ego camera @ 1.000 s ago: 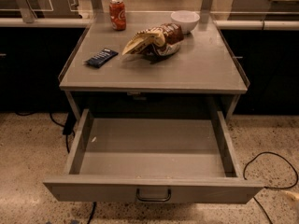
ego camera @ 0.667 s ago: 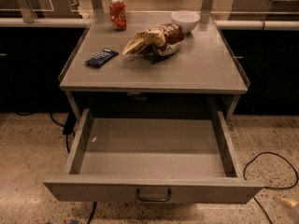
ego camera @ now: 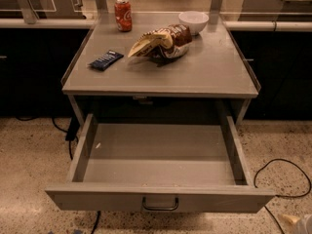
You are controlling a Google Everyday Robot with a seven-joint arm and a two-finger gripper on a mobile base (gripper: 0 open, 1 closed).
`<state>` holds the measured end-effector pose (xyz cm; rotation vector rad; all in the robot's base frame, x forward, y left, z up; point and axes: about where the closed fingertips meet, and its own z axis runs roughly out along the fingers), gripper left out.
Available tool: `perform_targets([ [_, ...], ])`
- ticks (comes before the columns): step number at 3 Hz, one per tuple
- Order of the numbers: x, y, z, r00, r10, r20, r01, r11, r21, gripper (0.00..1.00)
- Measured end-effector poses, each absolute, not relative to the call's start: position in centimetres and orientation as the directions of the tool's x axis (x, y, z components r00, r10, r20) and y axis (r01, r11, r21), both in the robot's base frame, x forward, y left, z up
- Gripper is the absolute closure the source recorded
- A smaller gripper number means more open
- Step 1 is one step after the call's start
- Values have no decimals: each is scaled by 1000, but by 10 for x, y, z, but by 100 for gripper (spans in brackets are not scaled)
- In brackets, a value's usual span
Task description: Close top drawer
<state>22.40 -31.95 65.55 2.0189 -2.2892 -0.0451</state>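
Observation:
The top drawer (ego camera: 161, 155) is a wide grey metal drawer pulled fully out from under the table top toward me. It is empty inside. Its flat front (ego camera: 97, 200) runs along the bottom of the view, with a small dark wire handle (ego camera: 160, 204) at its centre. Only a pale tip of my gripper (ego camera: 296, 222) shows at the bottom right corner, low to the right of the drawer front and apart from it.
The grey table top (ego camera: 214, 67) holds a red soda can (ego camera: 123, 14), a white bowl (ego camera: 193, 21), a brown chip bag (ego camera: 161, 42) and a dark blue snack bar (ego camera: 106, 60). Black cables (ego camera: 287, 167) lie on the speckled floor at right and left.
The gripper tip has moved down and a little leftward into the bottom right corner. The drawer and the table items have not moved.

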Motion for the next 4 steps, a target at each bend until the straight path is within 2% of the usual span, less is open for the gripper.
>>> perform_targets([
  [3, 219, -257, 621, 50, -999, 9, -992, -48, 113, 0],
  [4, 219, -257, 621, 50, -999, 9, -992, -48, 113, 0],
])
